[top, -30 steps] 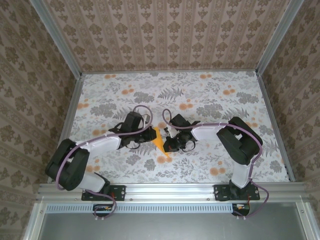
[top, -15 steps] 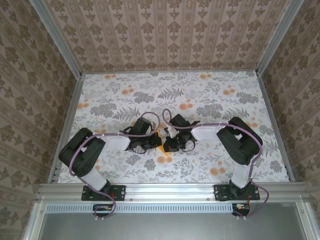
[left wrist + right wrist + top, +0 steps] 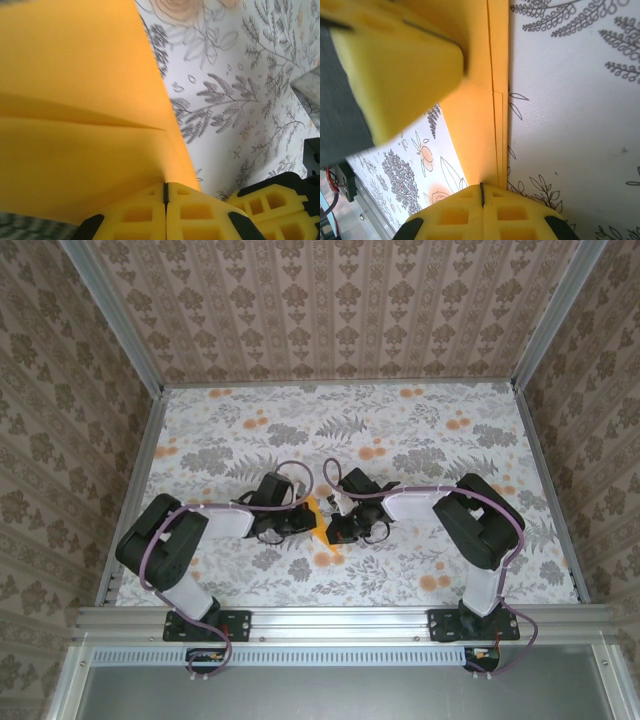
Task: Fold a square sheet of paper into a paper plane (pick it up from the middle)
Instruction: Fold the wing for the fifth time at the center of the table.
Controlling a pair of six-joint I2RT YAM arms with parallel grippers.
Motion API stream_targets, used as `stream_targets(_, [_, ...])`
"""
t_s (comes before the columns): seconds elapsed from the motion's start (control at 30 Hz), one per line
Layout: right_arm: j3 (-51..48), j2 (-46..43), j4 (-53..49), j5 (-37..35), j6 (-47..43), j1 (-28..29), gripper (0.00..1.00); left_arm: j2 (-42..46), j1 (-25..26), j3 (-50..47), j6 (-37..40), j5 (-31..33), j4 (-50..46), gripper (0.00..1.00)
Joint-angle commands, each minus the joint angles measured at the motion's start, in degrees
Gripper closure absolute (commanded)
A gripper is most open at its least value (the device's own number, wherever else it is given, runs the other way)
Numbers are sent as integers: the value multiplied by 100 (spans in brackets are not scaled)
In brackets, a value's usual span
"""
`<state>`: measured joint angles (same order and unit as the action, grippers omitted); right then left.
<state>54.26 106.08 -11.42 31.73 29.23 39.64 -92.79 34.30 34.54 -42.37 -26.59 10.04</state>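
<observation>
Two closed grippers on one item: left gripper [image 3: 165,192], empty, presses from above and right gripper [image 3: 481,192] pinches an edge of the thin orange-yellow part-folded paper sheet [image 3: 319,521] at the middle of the flower-printed tabletop [image 3: 450,465]; step judged mid-fold; next move needs edges aligned, crease pressed flat

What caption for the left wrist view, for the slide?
Left gripper, jaws shut and empty, tips on top of the creased orange-yellow paper, above the floral tabletop.
</observation>
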Motion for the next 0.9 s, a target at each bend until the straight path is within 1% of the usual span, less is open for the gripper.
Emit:
stream_targets(0.0, [-452, 509, -1118, -1074, -151, 3, 100, -195, -520, -240, 555, 517, -167, 94])
stream_targets(0.07, [-458, 492, -1121, -1064, -146, 8, 100, -228, -756, -208, 647, 409, -223, 94])
stream_targets(0.1, [-445, 484, -1138, -1067, -146, 8, 100, -219, -776, -167, 726, 375, -276, 94])
stream_targets(0.13, [-440, 476, -1148, -1064, -149, 1, 100, -215, -988, -101, 821, 401, -421, 94])
stream_targets(0.23, [-437, 464, -1148, -1054, -153, 8, 100, -183, -1270, 72, 1034, 483, -811, 94])
stream_targets(0.37, [-440, 450, -1145, -1054, -137, 6, 100, -145, -1626, 90, 1096, 513, -909, 94])
stream_targets(0.53, [-444, 432, -1079, -965, -111, 6, 100, -218, -1867, 144, 1134, 519, -994, 94])
stream_targets(0.67, [-429, 398, -1034, -943, -110, 9, 100, -200, -2005, 280, 1034, 554, -1064, 92])
stream_targets(0.87, [-404, 295, -862, -822, -5, 24, 100, -37, -2015, 768, 1059, 629, -1521, 86])
